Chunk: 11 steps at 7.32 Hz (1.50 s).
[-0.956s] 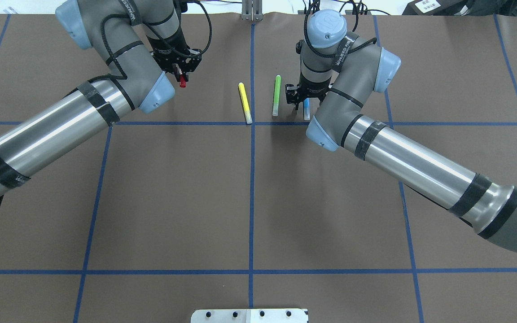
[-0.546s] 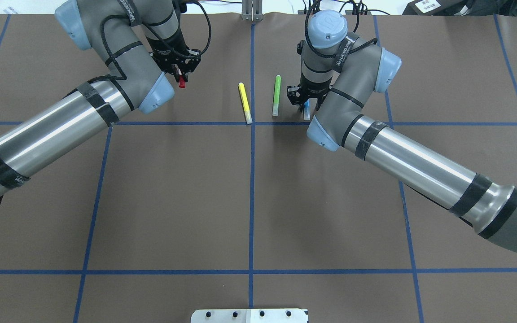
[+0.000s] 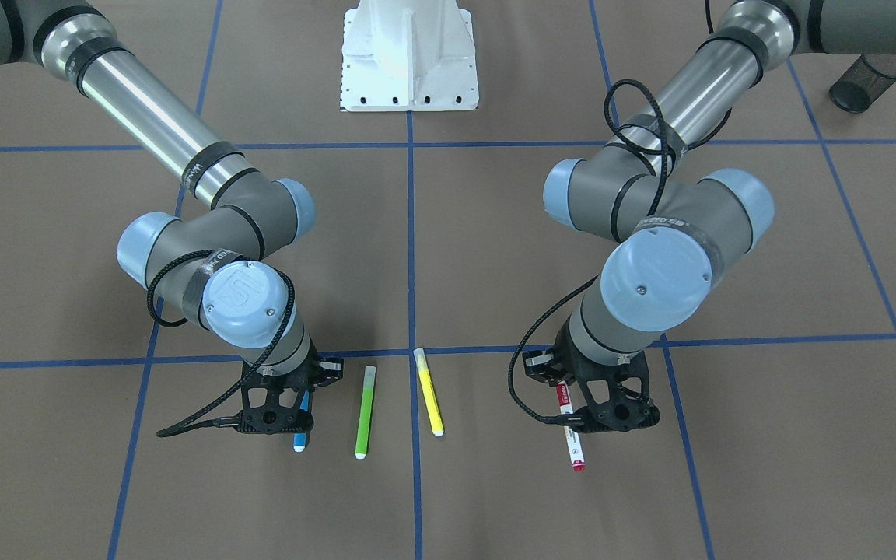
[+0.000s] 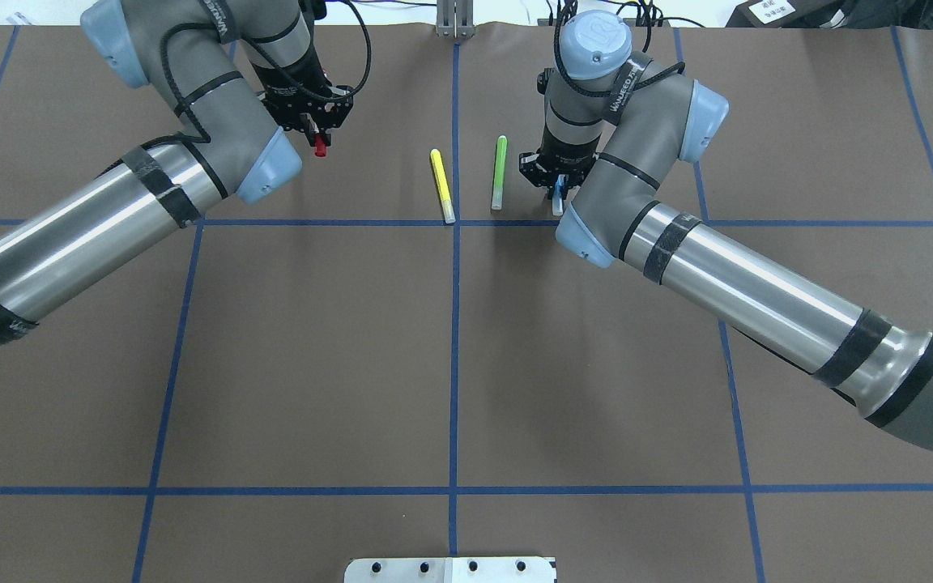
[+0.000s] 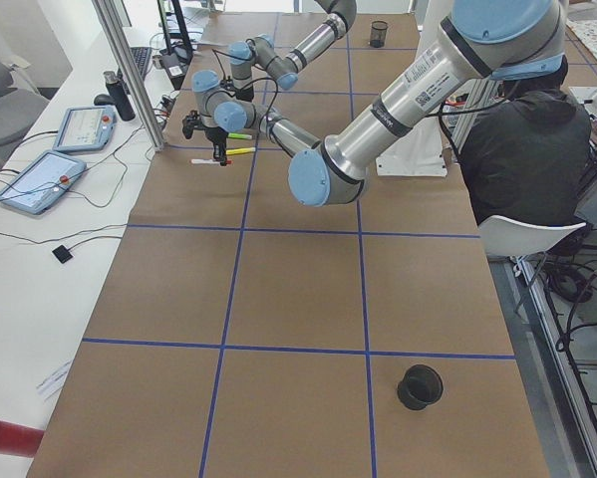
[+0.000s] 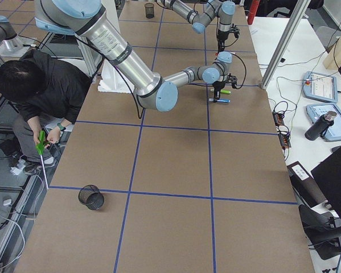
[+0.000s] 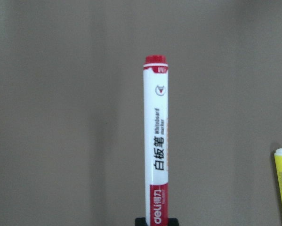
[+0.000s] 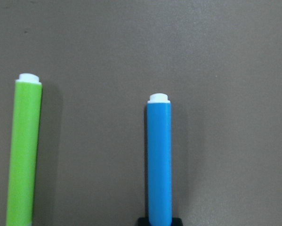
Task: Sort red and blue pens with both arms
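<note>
The red pen (image 4: 321, 148), white-barrelled with a printed label and red cap, hangs in my left gripper (image 4: 317, 129), which is shut on its upper end; it also shows clearly in the front view as the red pen (image 3: 572, 439) and in the left wrist view as the red pen (image 7: 156, 150). My right gripper (image 4: 557, 188) is shut on the blue pen (image 4: 555, 197), right of the green marker. In the front view the blue pen (image 3: 300, 435) pokes out below the right gripper (image 3: 281, 408). The right wrist view shows the blue pen (image 8: 159, 160) pinched at its lower end.
A yellow marker (image 4: 442, 185) and a green marker (image 4: 499, 172) lie side by side near the centre blue line. Black mesh cups (image 3: 868, 82) (image 5: 419, 386) stand toward the table's ends. A person (image 6: 39, 85) sits beside the table near the white base (image 3: 409, 54).
My left gripper held the red pen nearly still. The right gripper's fingers closed onto the blue pen.
</note>
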### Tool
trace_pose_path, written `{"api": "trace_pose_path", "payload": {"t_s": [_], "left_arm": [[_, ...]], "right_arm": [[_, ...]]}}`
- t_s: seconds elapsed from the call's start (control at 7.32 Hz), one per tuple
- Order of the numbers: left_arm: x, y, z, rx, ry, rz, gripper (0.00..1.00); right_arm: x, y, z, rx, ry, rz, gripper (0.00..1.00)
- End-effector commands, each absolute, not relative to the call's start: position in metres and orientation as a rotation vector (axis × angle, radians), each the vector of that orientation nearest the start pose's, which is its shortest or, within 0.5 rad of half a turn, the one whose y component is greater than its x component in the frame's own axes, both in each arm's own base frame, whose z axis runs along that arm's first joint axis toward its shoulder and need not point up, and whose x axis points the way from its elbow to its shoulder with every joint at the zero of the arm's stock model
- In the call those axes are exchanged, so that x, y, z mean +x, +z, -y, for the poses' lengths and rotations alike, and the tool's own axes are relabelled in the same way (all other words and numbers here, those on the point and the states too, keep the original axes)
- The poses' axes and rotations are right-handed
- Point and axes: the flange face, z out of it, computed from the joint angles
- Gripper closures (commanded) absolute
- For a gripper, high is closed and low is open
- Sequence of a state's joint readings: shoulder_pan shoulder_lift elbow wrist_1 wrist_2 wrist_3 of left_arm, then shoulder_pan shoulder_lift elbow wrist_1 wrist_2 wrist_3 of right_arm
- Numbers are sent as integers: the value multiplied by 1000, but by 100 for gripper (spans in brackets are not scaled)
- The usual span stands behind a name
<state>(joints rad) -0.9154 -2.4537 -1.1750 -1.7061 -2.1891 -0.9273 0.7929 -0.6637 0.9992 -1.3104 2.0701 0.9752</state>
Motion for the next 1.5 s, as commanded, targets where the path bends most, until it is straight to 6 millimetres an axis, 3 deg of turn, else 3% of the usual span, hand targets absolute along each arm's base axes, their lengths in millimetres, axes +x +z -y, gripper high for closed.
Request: {"api": "trace_pose_path", "payload": {"t_s": [0.0,0.27,0.55,0.68,0.82,0.96,1.23,1.37], "left_arm": [[358,293,652,-24,-41,-879,100],[278,328,603,-2,44,-821,100],[204,402,533,14,102,-771,100],[162,431,498,29,133,-754,100],[121,456,479,49,156,-731,100],[79,481,460,75,189,-687,100],[19,534,427,63,225,-654,100],[2,554,408,41,235,-646,100]], "right_arm": [[-502,295,668,4,48,798,100],[-452,281,681,-18,72,832,100],[-408,296,664,-6,34,788,100],[-377,305,662,2,5,762,100],[-332,327,658,15,-27,733,100],[-299,351,631,27,-119,704,100],[-236,368,616,32,-208,625,100],[-209,380,605,40,-274,574,100]]}}
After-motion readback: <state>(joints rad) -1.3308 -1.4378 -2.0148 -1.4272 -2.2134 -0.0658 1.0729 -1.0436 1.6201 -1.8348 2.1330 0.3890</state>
